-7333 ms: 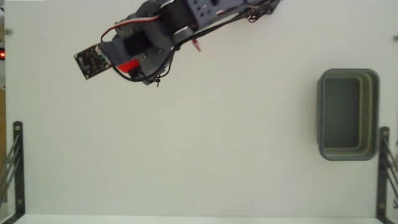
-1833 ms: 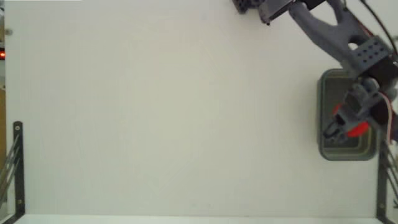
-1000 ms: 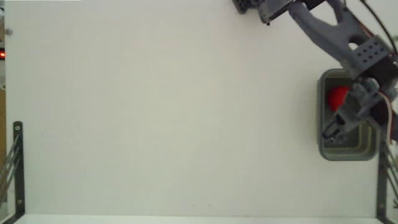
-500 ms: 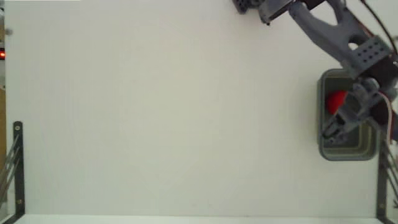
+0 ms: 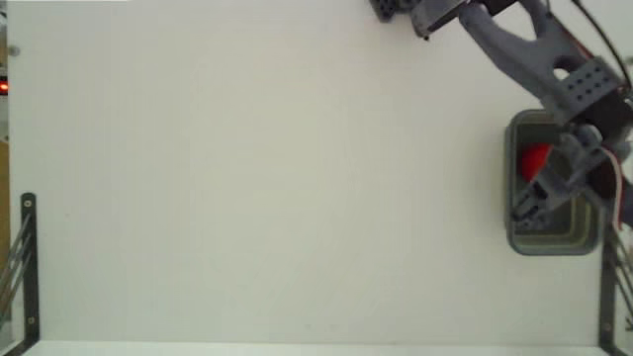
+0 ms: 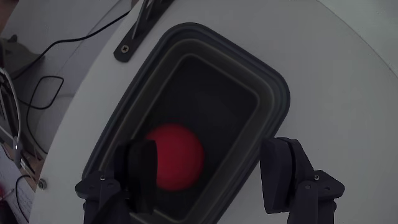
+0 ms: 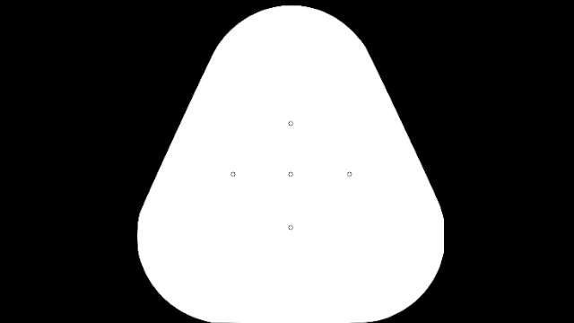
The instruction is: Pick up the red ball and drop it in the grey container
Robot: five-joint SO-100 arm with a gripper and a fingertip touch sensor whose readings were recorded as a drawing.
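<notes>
The red ball [image 6: 177, 155] lies loose on the floor of the grey container [image 6: 273, 87], below my fingers in the wrist view. In the fixed view the red ball [image 5: 535, 158] shows in the upper part of the grey container [image 5: 510, 168] at the table's right edge. My gripper [image 6: 211, 165] hangs open above the container, its two dark fingers [image 6: 283, 171] spread wide with nothing held between them. In the fixed view my gripper [image 5: 539, 203] covers much of the container's middle.
Black metal brackets stand at the table's left [image 5: 28, 267] and right [image 5: 608, 277] edges in the fixed view. Another bracket [image 6: 143, 28] and loose cables [image 6: 43, 81] show beyond the container in the wrist view. The arm's base [image 5: 415, 12] is at the top.
The ball left the gripper and dropped into the container, rolling to its upper part. The fingers opened. Over the last half second almost nothing moved.
</notes>
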